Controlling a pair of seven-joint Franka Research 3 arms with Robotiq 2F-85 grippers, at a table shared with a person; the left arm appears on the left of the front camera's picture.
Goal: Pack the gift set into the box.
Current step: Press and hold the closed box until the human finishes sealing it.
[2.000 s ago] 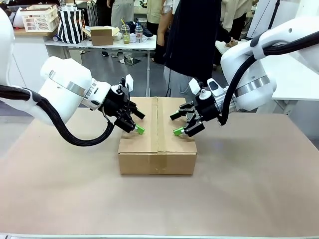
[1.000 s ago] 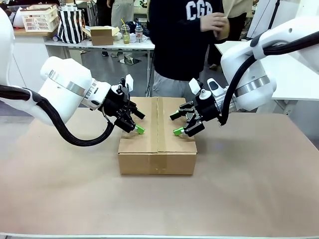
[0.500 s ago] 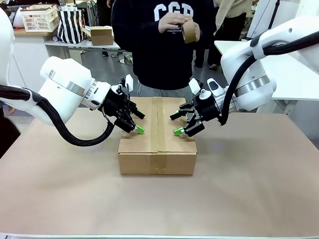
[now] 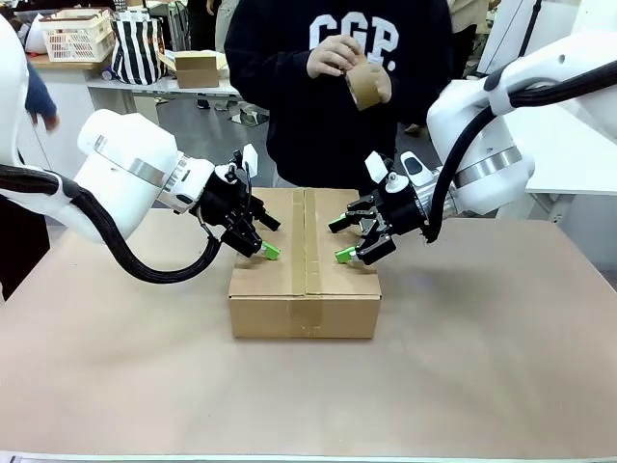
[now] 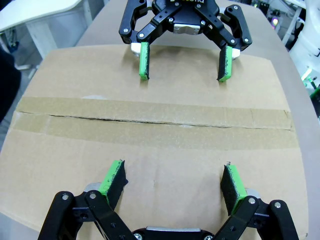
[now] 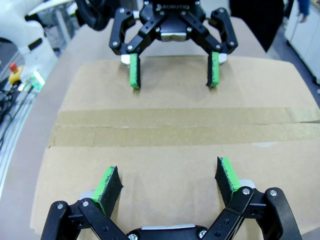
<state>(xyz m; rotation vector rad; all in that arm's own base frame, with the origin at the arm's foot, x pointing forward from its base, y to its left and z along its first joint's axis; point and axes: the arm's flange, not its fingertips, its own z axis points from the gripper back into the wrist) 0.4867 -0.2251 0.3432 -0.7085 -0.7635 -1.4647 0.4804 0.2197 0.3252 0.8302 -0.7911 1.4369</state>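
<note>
Since the earlier frames a person has stepped up to the far edge of the counter [image 4: 501,347], at the top middle of the front view. Their hands [image 4: 333,56] now hold a roll of brown tape [image 4: 364,87] at chest height. Both arms have stayed where they were.

The box [image 4: 305,280] sits in the centre of the front view, flaps folded flat. Brown tape [image 4: 306,260] runs along the centre seam. In the left wrist view a thin dark slit [image 5: 150,120] shows along that seam between two strips.

The left tool [image 4: 270,237] hangs over the left flap and the right tool [image 4: 339,241] over the right flap, facing each other across the seam. Both are spread wide and grasp nothing. Whether their green pads [image 5: 116,176] press on the cardboard or hover just above it, I cannot tell.

No gift set is in sight, so it is probably already inside. Packing looks nearly finished. What seems left is sealing: the tools appear placed to hold the flaps down while the person adds tape.
</note>
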